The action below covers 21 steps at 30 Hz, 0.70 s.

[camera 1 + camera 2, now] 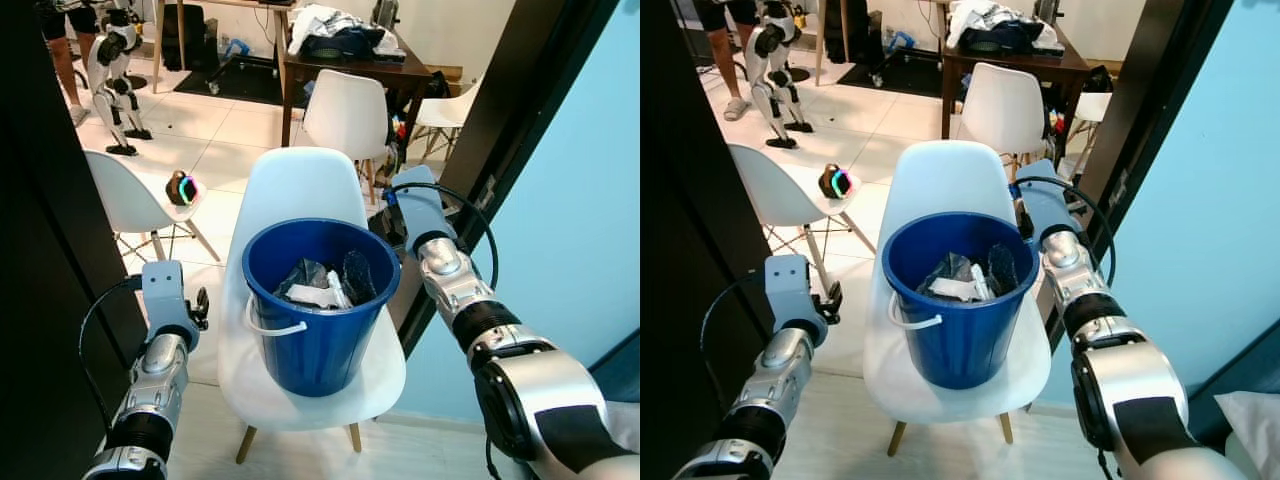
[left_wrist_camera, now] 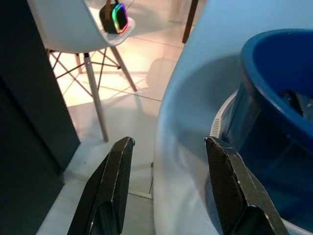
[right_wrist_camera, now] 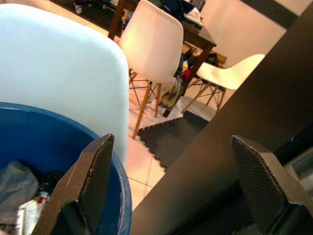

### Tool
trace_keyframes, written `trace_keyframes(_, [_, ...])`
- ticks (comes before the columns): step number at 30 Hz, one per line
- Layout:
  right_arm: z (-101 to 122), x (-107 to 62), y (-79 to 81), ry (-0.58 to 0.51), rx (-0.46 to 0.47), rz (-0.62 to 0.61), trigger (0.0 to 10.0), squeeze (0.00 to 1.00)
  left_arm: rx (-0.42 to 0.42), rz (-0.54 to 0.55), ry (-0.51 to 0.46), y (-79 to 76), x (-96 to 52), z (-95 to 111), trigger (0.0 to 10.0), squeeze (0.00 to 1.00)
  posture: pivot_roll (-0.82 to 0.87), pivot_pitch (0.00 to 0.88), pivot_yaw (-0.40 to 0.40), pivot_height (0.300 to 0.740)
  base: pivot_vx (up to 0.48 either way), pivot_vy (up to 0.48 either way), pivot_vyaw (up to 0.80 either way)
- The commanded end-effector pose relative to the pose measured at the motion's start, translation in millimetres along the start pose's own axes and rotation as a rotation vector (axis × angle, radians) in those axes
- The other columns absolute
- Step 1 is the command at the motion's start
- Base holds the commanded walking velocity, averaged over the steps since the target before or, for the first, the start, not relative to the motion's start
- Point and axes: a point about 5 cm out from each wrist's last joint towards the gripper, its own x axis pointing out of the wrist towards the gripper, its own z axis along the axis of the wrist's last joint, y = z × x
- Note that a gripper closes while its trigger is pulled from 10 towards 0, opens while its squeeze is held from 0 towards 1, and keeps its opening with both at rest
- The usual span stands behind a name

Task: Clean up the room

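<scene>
A blue bucket [image 1: 320, 325] with a white handle stands on the seat of a white chair [image 1: 300, 180] right in front of me. Crumpled grey and black trash [image 1: 322, 281] with some white bits lies inside it. My left gripper [image 2: 168, 143] hangs open and holding nothing beside the chair's left edge, level with the bucket's side [image 2: 274, 122]. My right gripper [image 3: 172, 141] is open and holding nothing at the bucket's far right rim [image 3: 58, 142], between the chair back and a dark door frame. The wrist of that arm [image 1: 440, 255] sits just right of the bucket.
A dark door frame [image 1: 510, 110] and teal wall [image 1: 570, 230] close the right; a dark panel [image 1: 40, 250] closes the left. A second white chair [image 1: 125, 195] holds a black speaker with rainbow light [image 1: 182, 188]. Farther off stand a wooden table with clothes [image 1: 345, 45], another humanoid robot [image 1: 112, 70] and a person's leg [image 1: 65, 60].
</scene>
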Motion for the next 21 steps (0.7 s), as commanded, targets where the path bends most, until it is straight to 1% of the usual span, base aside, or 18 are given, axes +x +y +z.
trace_keyframes(1, [-12,-6.0,-0.5,-0.003,0.148,0.045,10.0,0.00,0.011,0.025,0.055,7.0,-3.9,-14,10.0,0.00,0.01,0.000,-0.069,0.740,0.000,0.000,0.00])
trace_keyframes(2, [-12,-6.0,-0.5,-0.003,0.148,0.045,10.0,0.00,0.011,0.025,0.055,7.0,-3.9,-14,10.0,0.00,0.01,0.000,-0.069,0.740,0.000,0.000,0.00])
trace_keyframes(3, [-21,-12.2,2.7,-0.024,0.302,0.110,10.0,0.00,0.021,0.043,0.097,11.7,-6.7,-24,10.0,0.00,0.01,0.000,-0.066,0.740,0.000,0.000,0.00])
trace_keyframes(6, [-21,-12.2,2.7,-0.024,0.302,0.110,10.0,0.00,0.021,0.043,0.097,11.7,-6.7,-24,10.0,0.00,0.01,0.000,-0.066,0.740,0.000,0.000,0.00])
trace_keyframes(7, [-33,-19.2,7.3,-0.024,0.344,0.155,10.0,0.00,0.038,0.064,0.132,17.2,-10.2,-33,10.0,0.00,0.01,0.000,-0.069,0.740,0.000,0.000,0.00])
trace_keyframes(8, [-50,-27.8,15.8,0.017,0.333,0.194,10.0,0.00,0.047,0.096,0.180,25.1,-16.0,-44,10.0,0.00,0.02,0.000,-0.075,0.740,-0.270,0.000,0.00])
trace_keyframes(9, [-65,-35.4,21.8,0.061,0.301,0.212,10.0,0.00,0.057,0.129,0.227,32.6,-22.5,-56,10.0,0.00,0.02,0.000,-0.077,0.740,-0.307,0.000,0.00])
trace_keyframes(10, [-65,-35.4,21.8,0.061,0.301,0.212,10.0,0.00,0.057,0.129,0.227,32.6,-22.5,-56,10.0,0.00,0.02,0.000,-0.077,0.740,-0.307,0.000,0.00])
trace_keyframes(12, [-81,-44.1,26.1,0.117,0.274,0.215,10.0,0.00,0.068,0.163,0.285,40.8,-31.5,-70,10.0,0.00,0.02,0.000,-0.075,0.740,-0.315,0.000,0.00])
trace_keyframes(13, [-84,-45.7,26.0,0.129,0.274,0.208,10.0,0.00,0.071,0.168,0.300,42.4,-33.8,-74,10.0,0.00,0.02,0.000,-0.073,0.740,-0.322,0.000,0.00])
trace_keyframes(15, [-84,-45.7,26.0,0.129,0.274,0.208,10.0,0.00,0.071,0.168,0.300,42.4,-33.8,-74,10.0,0.00,0.02,0.000,-0.073,0.740,-0.322,0.000,0.00])
trace_keyframes(16, [-88,-47.4,25.0,0.145,0.266,0.195,10.0,0.00,0.083,0.170,0.316,43.6,-36.8,-78,10.0,0.00,0.02,0.000,-0.073,0.740,-0.322,0.000,0.00])
trace_keyframes(17, [-96,-51.7,22.8,0.175,0.268,0.176,10.0,0.00,0.098,0.172,0.354,46.2,-43.6,-87,10.0,0.00,0.02,0.000,-0.069,0.740,-0.341,0.000,0.00])
trace_keyframes(18, [-96,-51.7,22.8,0.175,0.268,0.176,10.0,0.00,0.098,0.172,0.354,46.2,-43.6,-87,10.0,0.00,0.02,0.000,-0.069,0.740,-0.341,0.000,0.00])
trace_keyframes(19, [-108,-58.1,19.9,0.224,0.263,0.154,10.0,0.00,0.113,0.175,0.396,48.7,-51.2,-97,10.0,0.00,0.02,0.000,-0.069,0.740,-0.345,0.000,0.00])
trace_keyframes(21, [-108,-58.1,19.9,0.224,0.263,0.154,10.0,0.00,0.113,0.175,0.396,48.7,-51.2,-97,10.0,0.00,0.02,0.000,-0.069,0.740,-0.345,0.000,0.00])
